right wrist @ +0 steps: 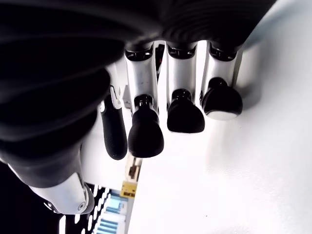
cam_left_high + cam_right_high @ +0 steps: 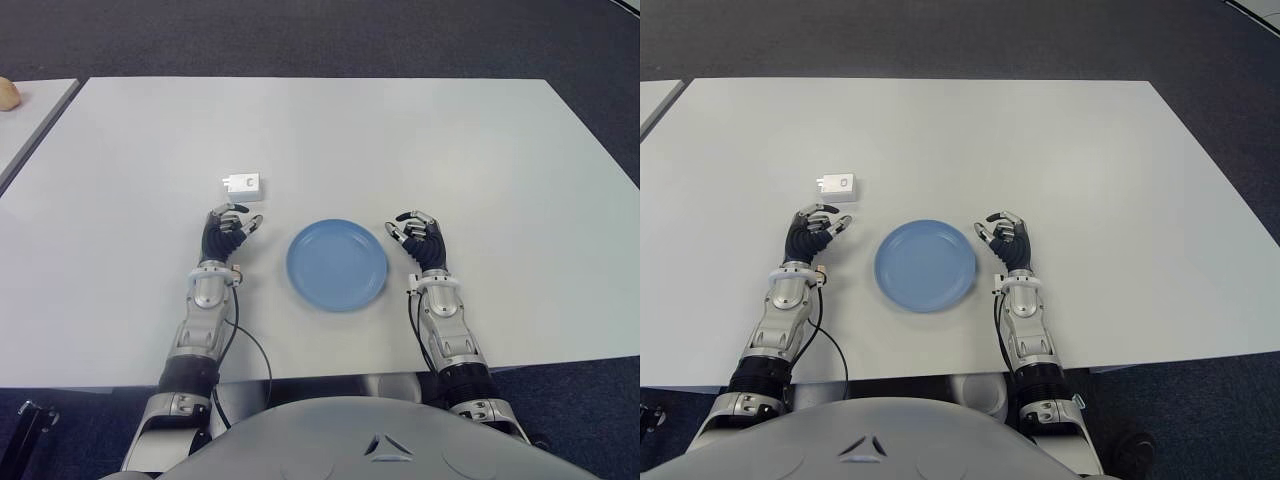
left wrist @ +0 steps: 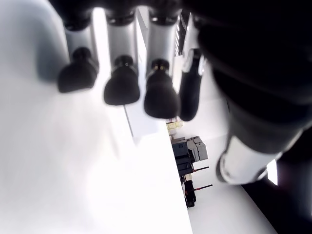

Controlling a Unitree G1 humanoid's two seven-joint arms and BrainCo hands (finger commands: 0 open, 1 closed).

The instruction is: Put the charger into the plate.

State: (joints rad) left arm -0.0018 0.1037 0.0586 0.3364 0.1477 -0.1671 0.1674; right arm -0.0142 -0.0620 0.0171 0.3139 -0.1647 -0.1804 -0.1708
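A small white charger [image 2: 243, 184] lies on the white table [image 2: 400, 150], a short way beyond my left hand [image 2: 229, 228]. That hand is apart from the charger, its fingers relaxed and holding nothing. An empty blue plate [image 2: 338, 264] sits between my two hands near the front edge. To the plate's right is my right hand [image 2: 419, 236], fingers loosely curled with nothing in them. In the wrist views, the left fingertips [image 3: 122, 87] and right fingertips [image 1: 146, 136] hang over bare table.
A second table [image 2: 30, 110] adjoins at the far left, with a tan object [image 2: 8, 94] at its edge. Dark carpet [image 2: 320, 35] lies beyond the table's far edge.
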